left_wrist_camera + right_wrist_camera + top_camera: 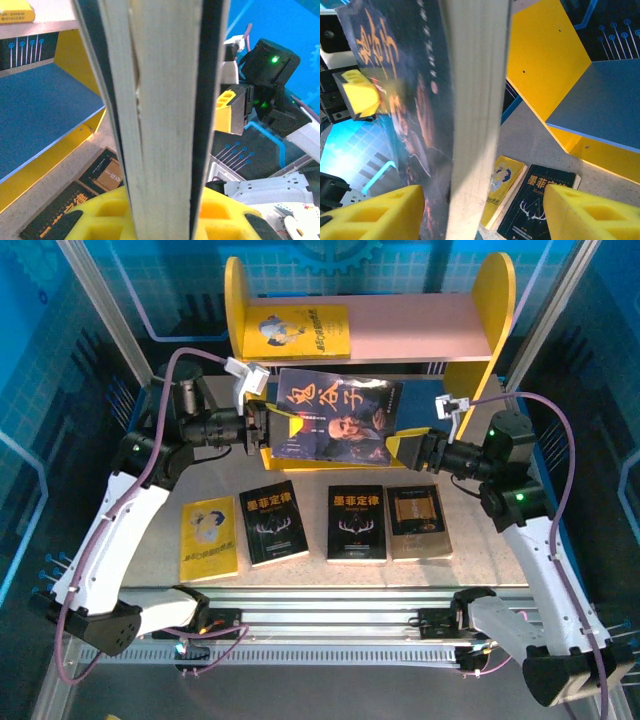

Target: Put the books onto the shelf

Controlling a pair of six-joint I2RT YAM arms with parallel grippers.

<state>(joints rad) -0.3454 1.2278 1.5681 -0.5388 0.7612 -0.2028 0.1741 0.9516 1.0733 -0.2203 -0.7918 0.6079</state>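
Dark paperback (335,420), which we judge light and bendy, hangs clamped by one edge in our left end effector (268,428), the right end effector (402,448) parted at its opposite edge.

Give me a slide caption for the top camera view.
Left gripper holds the dark portrait book near the shelf; right gripper open at its other edge.

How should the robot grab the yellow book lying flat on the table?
Probably by its free left long edge, coming in low from the left. The yellow book lies flat and thin, so there is little to pinch from above, and a black book sits close on its right.
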